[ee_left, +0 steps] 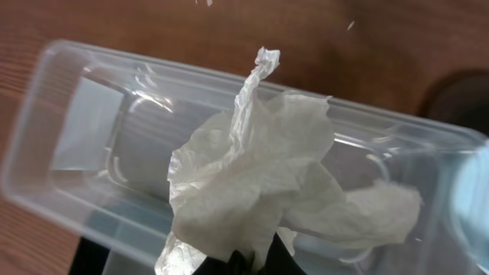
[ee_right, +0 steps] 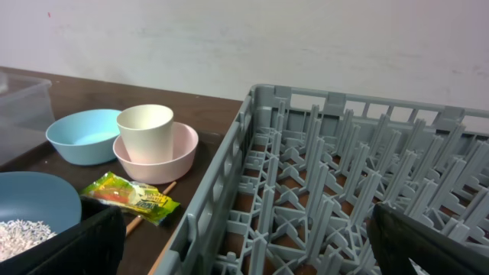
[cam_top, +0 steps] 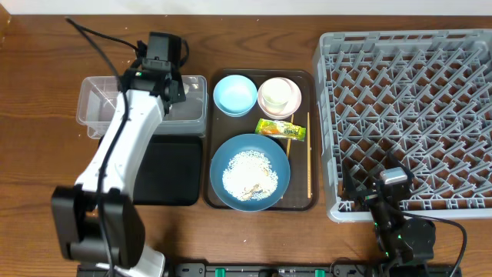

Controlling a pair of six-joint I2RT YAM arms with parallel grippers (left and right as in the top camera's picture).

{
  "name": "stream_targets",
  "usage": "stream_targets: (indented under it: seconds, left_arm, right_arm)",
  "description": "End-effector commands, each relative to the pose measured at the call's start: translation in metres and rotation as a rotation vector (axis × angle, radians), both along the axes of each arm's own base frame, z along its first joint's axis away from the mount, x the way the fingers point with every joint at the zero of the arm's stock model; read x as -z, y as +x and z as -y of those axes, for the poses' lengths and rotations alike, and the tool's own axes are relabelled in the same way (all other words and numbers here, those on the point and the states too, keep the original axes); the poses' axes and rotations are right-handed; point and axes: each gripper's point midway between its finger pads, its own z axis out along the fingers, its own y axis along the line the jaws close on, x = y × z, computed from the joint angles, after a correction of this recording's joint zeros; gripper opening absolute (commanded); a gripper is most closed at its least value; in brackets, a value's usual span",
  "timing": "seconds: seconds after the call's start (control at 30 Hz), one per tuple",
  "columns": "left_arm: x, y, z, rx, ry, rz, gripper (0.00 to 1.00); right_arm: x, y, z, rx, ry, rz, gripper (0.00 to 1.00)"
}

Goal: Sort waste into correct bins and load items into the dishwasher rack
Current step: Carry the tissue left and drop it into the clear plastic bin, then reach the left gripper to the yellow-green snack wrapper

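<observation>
My left gripper (cam_top: 171, 83) is shut on the crumpled white napkin (ee_left: 256, 179) and holds it over the clear tub (ee_left: 84, 130), which stands at the back left (cam_top: 98, 104). The black tray (cam_top: 165, 173) lies in front of the tub. The dark-blue bowl (cam_top: 250, 173) holds rice (cam_top: 246, 175). Behind it lie the yellow-green wrapper (cam_top: 280, 129), the light-blue bowl (cam_top: 234, 95) and the white cup (cam_top: 279, 94) inside the pink bowl (ee_right: 182, 156). The chopsticks (cam_top: 309, 158) lie at the right. My right gripper (ee_right: 244, 244) is open and empty at the grey rack's (cam_top: 407, 115) front edge.
The bowls, wrapper and chopsticks rest on a brown serving tray (cam_top: 209, 138) between the bins and the rack. The rack fills the right side of the table. A dark wall of the black tray shows under the tub in the left wrist view.
</observation>
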Motion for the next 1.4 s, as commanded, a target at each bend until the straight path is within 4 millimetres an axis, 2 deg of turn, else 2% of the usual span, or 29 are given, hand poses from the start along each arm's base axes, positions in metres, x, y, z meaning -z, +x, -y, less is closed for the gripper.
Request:
stream_targets:
  seconds: [0.0, 0.07, 0.23, 0.33, 0.43, 0.53, 0.6, 0.7, 0.77, 0.9, 0.97, 1.03, 1.13, 1.23, 1.37]
  left_arm:
    - [0.011, 0.001, -0.006, -0.020, 0.023, -0.024, 0.08]
    - [0.015, 0.001, -0.006, -0.020, 0.024, -0.033, 0.11]
    - [0.013, 0.002, -0.006, -0.019, 0.024, -0.027, 0.48]
    - [0.008, 0.001, -0.005, -0.017, 0.019, -0.015, 0.53]
    - [-0.005, -0.001, 0.008, 0.017, -0.037, 0.012, 0.55]
    - [-0.026, -0.007, 0.042, 0.116, -0.196, 0.056, 0.55]
    - [-0.046, -0.016, 0.082, 0.237, -0.369, 0.081, 0.54]
    - [-0.073, -0.041, 0.139, 0.418, -0.564, 0.081, 0.54]
    - [-0.080, -0.063, 0.173, 0.518, -0.611, 0.047, 0.54]
    - [-0.071, -0.100, 0.225, 0.658, -0.593, -0.042, 0.54]
    - [-0.061, -0.119, 0.254, 0.736, -0.543, -0.082, 0.54]
    - [-0.049, -0.131, 0.274, 0.787, -0.466, -0.098, 0.54]
    - [-0.028, -0.140, 0.298, 0.835, -0.321, -0.089, 0.54]
    - [-0.009, -0.142, 0.311, 0.853, -0.187, -0.073, 0.54]
    - [0.016, -0.142, 0.329, 0.874, -0.138, -0.082, 0.54]
  right_arm:
    - [0.001, 0.000, -0.001, -0.003, -0.002, -0.003, 0.99]
    - [0.001, 0.000, -0.001, -0.003, -0.002, -0.003, 0.99]
    - [0.001, 0.000, -0.001, -0.003, -0.002, -0.003, 0.99]
    - [0.001, 0.000, -0.001, -0.003, -0.002, -0.003, 0.99]
    - [0.001, 0.000, -0.001, -0.002, -0.002, -0.003, 0.99]
    - [0.001, 0.000, -0.001, -0.003, -0.002, -0.003, 0.99]
    - [0.001, 0.000, -0.001, -0.003, -0.002, -0.003, 0.99]
    - [0.001, 0.000, -0.001, -0.003, -0.002, -0.003, 0.99]
    - [0.001, 0.000, -0.001, -0.003, -0.002, -0.003, 0.99]
    - [0.001, 0.000, -0.001, -0.003, -0.002, -0.003, 0.99]
    - [0.001, 0.000, -0.001, -0.003, -0.002, -0.003, 0.99]
    - [0.001, 0.000, -0.001, -0.002, -0.002, -0.003, 0.99]
    - [0.001, 0.000, -0.001, -0.002, -0.002, -0.003, 0.99]
    - [0.001, 0.000, -0.001, -0.003, -0.002, -0.003, 0.99]
    - [0.001, 0.000, -0.001, -0.003, -0.002, -0.003, 0.99]
